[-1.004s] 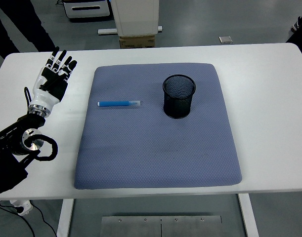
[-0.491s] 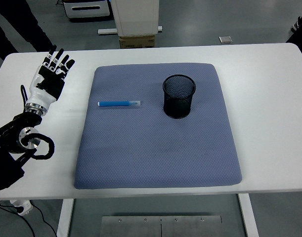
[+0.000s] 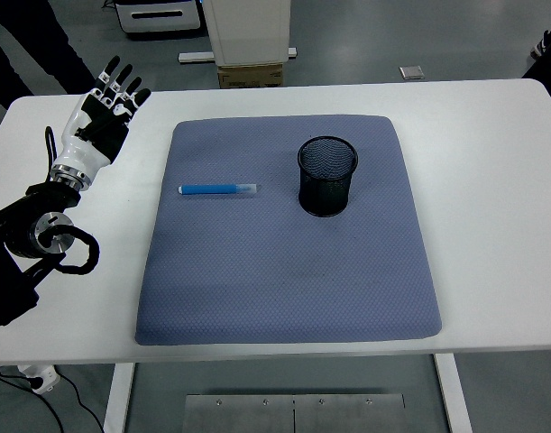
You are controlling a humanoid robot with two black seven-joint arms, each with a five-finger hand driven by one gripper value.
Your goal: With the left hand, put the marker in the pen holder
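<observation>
A blue marker [image 3: 217,189] with a clear cap lies flat on the grey-blue mat [image 3: 284,289], left of centre, pointing left to right. A black mesh pen holder [image 3: 327,176] stands upright on the mat to the marker's right. My left hand [image 3: 102,119] is raised over the white table's far left, fingers spread and empty, well left of the marker and off the mat. The right hand is out of view.
The white table [image 3: 491,180] extends right of the mat. A person's dark legs [image 3: 41,45] stand beyond the far left corner. A cardboard box [image 3: 250,76] and a white post base sit behind the table's far edge.
My left hand has risen and shifted a little toward the far side and right, staying open. The marker and the pen holder have not moved.
</observation>
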